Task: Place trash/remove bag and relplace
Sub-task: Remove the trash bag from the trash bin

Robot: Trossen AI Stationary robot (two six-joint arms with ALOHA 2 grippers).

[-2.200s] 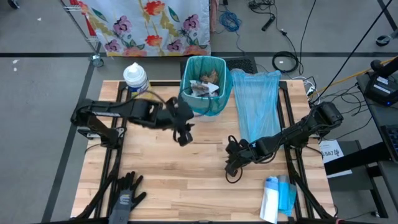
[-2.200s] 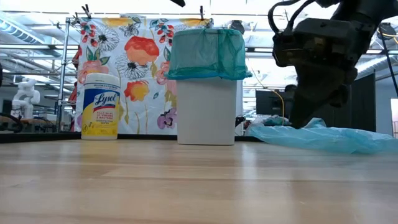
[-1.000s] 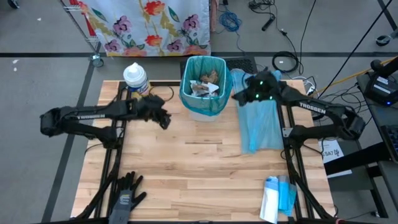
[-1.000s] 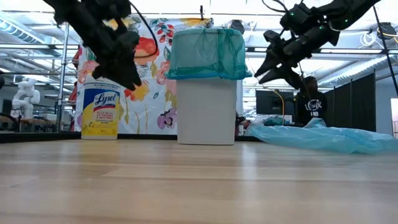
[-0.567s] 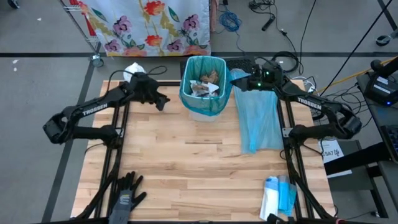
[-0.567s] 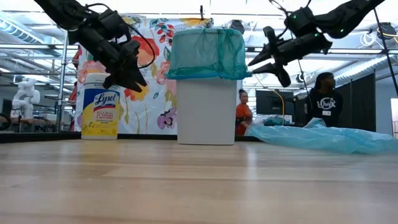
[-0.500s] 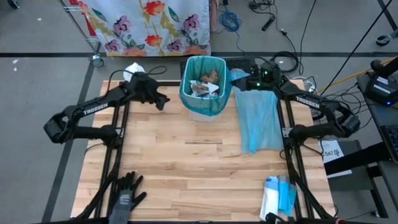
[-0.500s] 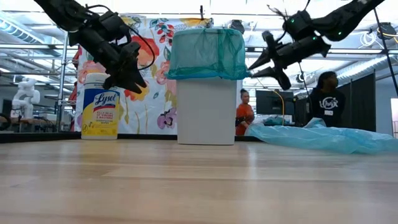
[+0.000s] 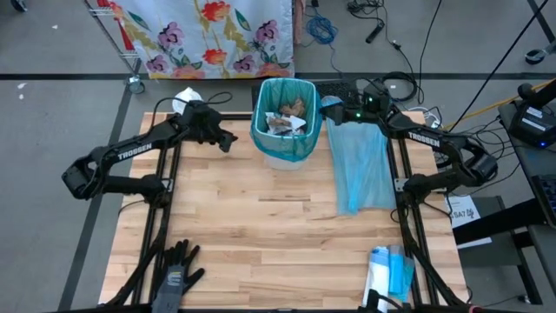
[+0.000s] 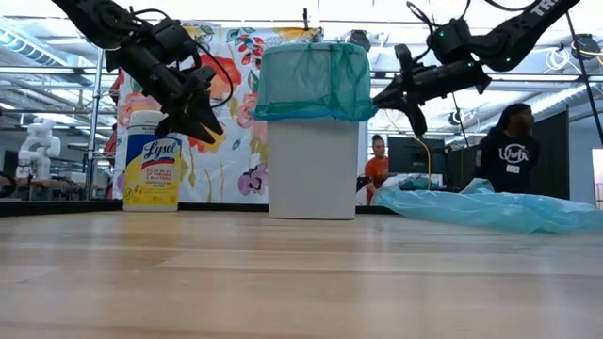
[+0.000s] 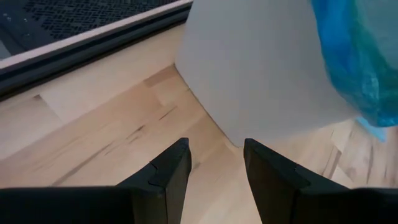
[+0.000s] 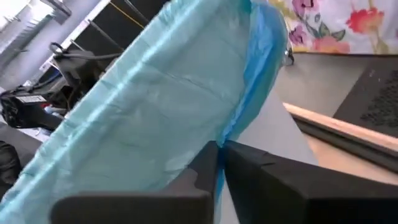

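Both grippers flank the lined bin (image 9: pixel 287 139) at the tabletop's (image 9: pixel 261 235) far edge.

We read "Lysol" on the tub (image 10: pixel 153 162) and "TROSSEN" on both arms. The trash (image 9: pixel 285 117) shows only from above. Right gripper (image 12: pixel 219 163) fingers pinch the bag's (image 12: pixel 155 112) rim; left gripper (image 11: pixel 214 165) fingers stand apart, empty.

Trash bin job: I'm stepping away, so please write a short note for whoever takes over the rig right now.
Right gripper: fingers shut on the teal liner at the bin's right rim.
Left gripper: fingers open, empty, hanging beside the bin's left side near the wipes tub.
Trash is already inside the lined bin.
Spare bag lies flat on the table, right of the bin.
Left to do: lift out the full liner, then fit the spare bag.
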